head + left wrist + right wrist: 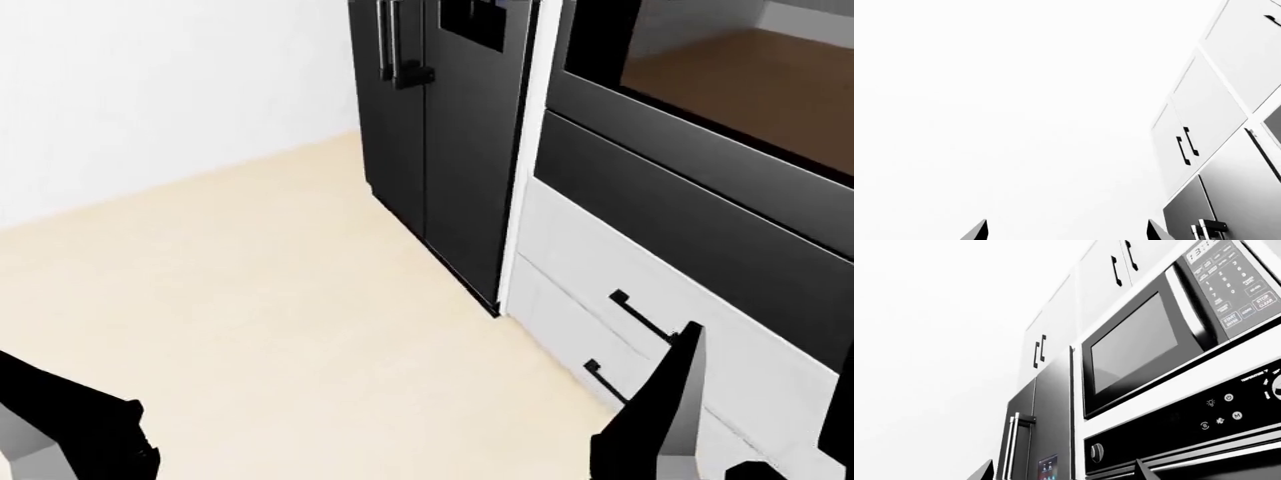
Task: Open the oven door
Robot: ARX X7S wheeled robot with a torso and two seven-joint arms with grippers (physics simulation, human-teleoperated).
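While neither arm has reached it, the left claw [80, 430] sits low over the floor, well left of the fridge [441, 130], fingers spread and empty. Right of the fridge stands the oven door [721, 80], closed, its tinted window showing. The right claw [747, 420] hangs released before the drawers [601, 300] below that door. A good pull would likely start by rising to the silver handle [1227, 452], gripping mid-bar.
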